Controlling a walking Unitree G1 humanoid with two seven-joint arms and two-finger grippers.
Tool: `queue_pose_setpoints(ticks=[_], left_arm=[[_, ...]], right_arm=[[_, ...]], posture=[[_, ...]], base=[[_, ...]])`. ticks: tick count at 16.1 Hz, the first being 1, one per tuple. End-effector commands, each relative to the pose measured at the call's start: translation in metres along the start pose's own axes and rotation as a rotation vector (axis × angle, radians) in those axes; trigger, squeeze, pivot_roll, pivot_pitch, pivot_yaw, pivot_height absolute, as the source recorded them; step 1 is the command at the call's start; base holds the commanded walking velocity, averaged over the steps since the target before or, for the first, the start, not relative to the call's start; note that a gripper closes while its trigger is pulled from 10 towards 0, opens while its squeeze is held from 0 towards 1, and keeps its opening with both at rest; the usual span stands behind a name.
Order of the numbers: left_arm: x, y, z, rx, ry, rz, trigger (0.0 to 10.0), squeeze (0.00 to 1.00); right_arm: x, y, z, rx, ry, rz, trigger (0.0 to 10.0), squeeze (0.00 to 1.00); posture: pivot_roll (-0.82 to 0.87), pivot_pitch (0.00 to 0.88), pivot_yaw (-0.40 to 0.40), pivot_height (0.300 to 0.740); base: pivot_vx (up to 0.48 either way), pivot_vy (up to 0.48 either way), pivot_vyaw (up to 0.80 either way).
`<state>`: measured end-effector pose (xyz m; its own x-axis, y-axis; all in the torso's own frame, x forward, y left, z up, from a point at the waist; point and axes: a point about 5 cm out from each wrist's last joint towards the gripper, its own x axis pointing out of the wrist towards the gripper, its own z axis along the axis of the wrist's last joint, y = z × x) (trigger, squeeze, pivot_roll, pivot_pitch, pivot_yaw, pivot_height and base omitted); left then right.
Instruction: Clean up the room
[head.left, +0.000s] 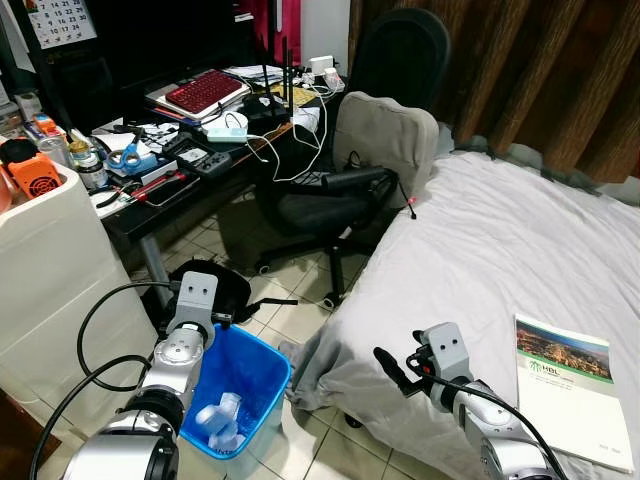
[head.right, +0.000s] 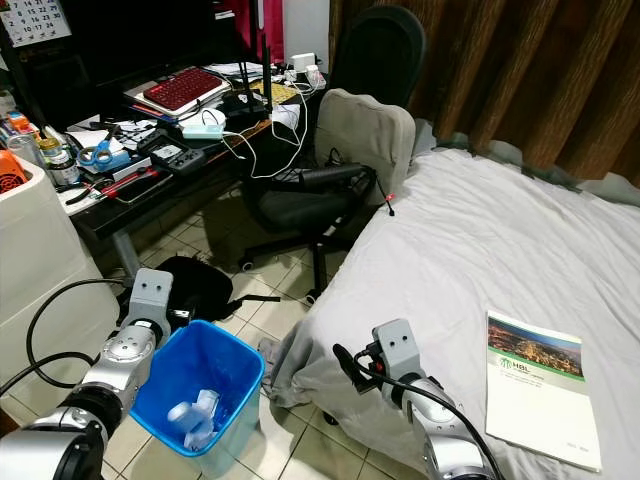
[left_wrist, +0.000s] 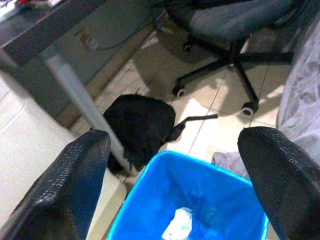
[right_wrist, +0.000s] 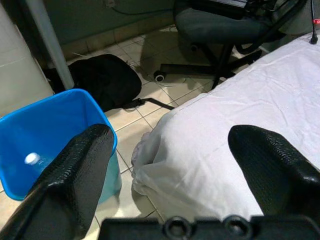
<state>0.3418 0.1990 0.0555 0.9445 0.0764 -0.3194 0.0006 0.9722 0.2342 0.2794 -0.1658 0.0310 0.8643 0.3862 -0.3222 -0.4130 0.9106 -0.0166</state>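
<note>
A blue waste bin (head.left: 250, 370) stands on the tiled floor between a white cabinet and the bed, with crumpled clear plastic (head.left: 220, 420) lying in it. My left gripper (left_wrist: 175, 145) hovers open above the bin's far left corner, nothing between its fingers (left_wrist: 80, 170). My right gripper (right_wrist: 170, 135) is open and empty over the front corner of the grey bed sheet (head.left: 500, 240), pointing forward past the bin. A white booklet with a city photo (head.left: 570, 390) lies on the bed to the right of that gripper.
A black bag (head.left: 215, 285) lies on the floor behind the bin. A black office chair (head.left: 340, 190) with a grey cushion stands between the cluttered desk (head.left: 125, 215) and the bed. The white cabinet (head.left: 50, 270) is at my left. Brown curtains hang behind the bed.
</note>
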Motion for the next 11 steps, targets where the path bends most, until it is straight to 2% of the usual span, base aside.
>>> queue_pose_setpoints(ticks=[1, 2, 3, 4, 5, 6, 8, 9, 10, 11], left_arm=[[-0.003, -0.005, 0.005, 0.006, -0.081, -0.041, 10.0, 0.0], [-0.015, -0.012, 0.012, -0.021, -0.224, -0.101, 10.0, 0.0], [-0.034, -0.021, 0.018, -0.062, -0.335, -0.161, 10.0, 0.0], [-0.051, -0.031, 0.024, -0.099, -0.402, -0.199, 10.0, 0.0], [-0.056, -0.041, 0.026, -0.127, -0.415, -0.235, 10.0, 0.0], [-0.061, -0.057, 0.03, -0.146, -0.427, -0.291, 10.0, 0.0], [-0.058, -0.077, 0.03, -0.124, -0.419, -0.355, 10.0, 0.0], [-0.057, -0.077, 0.034, -0.125, -0.409, -0.364, 10.0, 0.0], [-0.056, -0.075, 0.034, -0.123, -0.403, -0.365, 10.0, 0.0], [-0.054, -0.066, 0.025, -0.107, -0.352, -0.356, 10.0, 0.0]], right_arm=[[-0.002, -0.006, 0.004, -0.006, -0.012, -0.019, 10.0, 0.0], [-0.006, -0.009, 0.006, 0.0, -0.032, -0.048, 10.0, 0.0], [-0.01, -0.011, 0.007, 0.003, -0.053, -0.08, 10.0, 0.0], [-0.013, -0.014, 0.009, 0.006, -0.078, -0.122, 10.0, 0.0], [-0.014, -0.015, 0.01, 0.01, -0.093, -0.142, 10.0, 0.0], [-0.015, -0.016, 0.012, 0.015, -0.114, -0.17, 10.0, 0.0], [-0.012, -0.014, 0.015, 0.017, -0.141, -0.2, 10.0, 0.0], [-0.011, -0.013, 0.02, -0.003, -0.155, -0.215, 10.0, 0.0], [-0.011, -0.013, 0.022, -0.001, -0.167, -0.227, 10.0, 0.0], [-0.013, -0.015, 0.024, -0.002, -0.174, -0.243, 10.0, 0.0]], posture=[[0.0, 0.042, -0.032, 0.74], [-0.01, 0.034, -0.021, 0.74], [-0.01, 0.026, -0.013, 0.74], [-0.01, 0.014, -0.007, 0.74], [-0.01, 0.005, -0.002, 0.74], [-0.01, 0.0, 0.001, 0.74], [-0.02, 0.0, 0.011, 0.74], [-0.02, 0.0, 0.013, 0.74], [-0.03, 0.0, 0.016, 0.74], [-0.04, 0.0, 0.021, 0.74]], base=[[0.0, 0.0, 0.0], [0.0, 0.0, 0.0], [0.0, 0.0, 0.0], [0.0, -0.469, 0.0], [0.0, -0.469, 0.0], [0.0, -0.469, 0.0], [0.0, -0.469, 0.0], [0.0, -0.469, 0.0], [0.0, -0.465, -0.77], [0.0, -0.465, -0.79]])
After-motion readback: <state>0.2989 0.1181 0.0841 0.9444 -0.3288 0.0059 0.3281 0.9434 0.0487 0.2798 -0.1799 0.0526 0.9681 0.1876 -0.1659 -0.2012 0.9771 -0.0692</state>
